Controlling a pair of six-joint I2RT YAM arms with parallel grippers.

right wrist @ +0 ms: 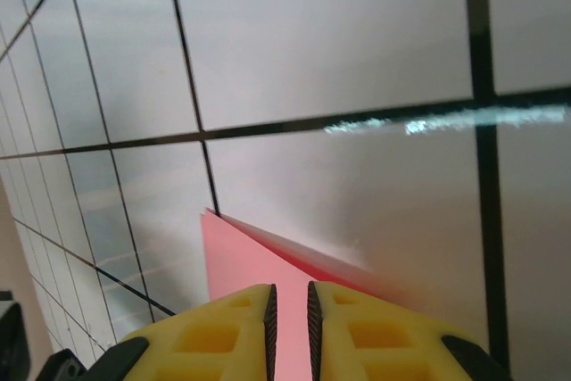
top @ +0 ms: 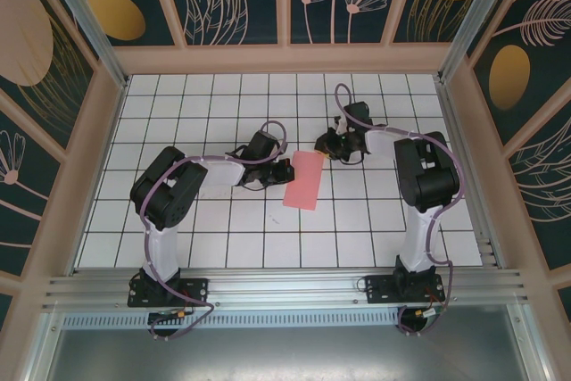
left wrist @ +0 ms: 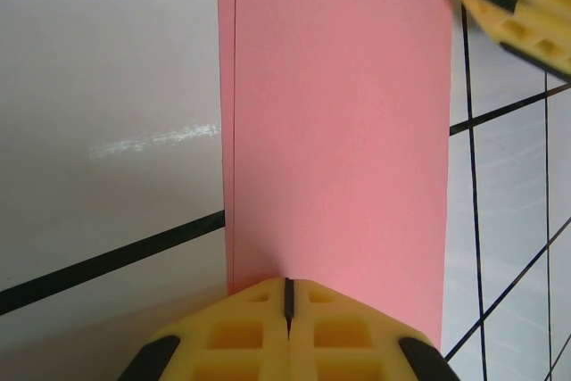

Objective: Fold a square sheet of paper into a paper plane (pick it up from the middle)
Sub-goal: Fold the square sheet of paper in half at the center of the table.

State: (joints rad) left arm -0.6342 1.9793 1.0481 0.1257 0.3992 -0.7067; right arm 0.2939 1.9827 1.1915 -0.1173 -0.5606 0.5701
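Left hand presses down on the sheet, right hand is part open at its corner (open tiles around)

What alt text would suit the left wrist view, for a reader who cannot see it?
The left gripper, shut, presses down on a pink paper that stretches away over a white gridded table. The right gripper shows at the paper's far right corner.

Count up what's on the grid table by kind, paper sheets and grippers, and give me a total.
Pink paper sheet: 1
Grippers: 2, the left gripper and the right gripper
Total: 3
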